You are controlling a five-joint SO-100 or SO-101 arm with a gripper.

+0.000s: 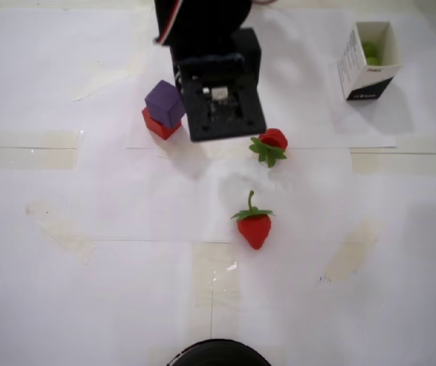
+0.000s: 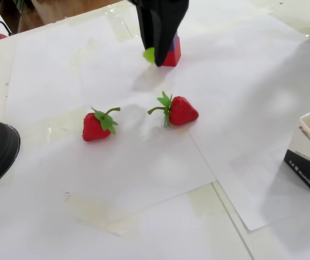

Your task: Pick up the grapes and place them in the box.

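Black fingers (image 2: pixel 156 54) hang clear of the counter (image 2: pixel 144 216), pinched shut on one green grape (image 2: pixel 149 54). Just behind their tips sits a red cube (image 2: pixel 172 56); in the overhead view a purple cube (image 1: pixel 165 103) rests on it. Two strawberries (image 2: pixel 181 110) (image 2: pixel 96 126) lie below and nearer the fixed camera. Well off to the side stands the box (image 1: pixel 367 62), with grapes (image 1: pixel 371 52) inside.

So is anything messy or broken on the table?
Nothing looks broken or spilled. Two strawberries lie on their sides, the purple cube sits crooked on the red cube, and the tool holds a grape.
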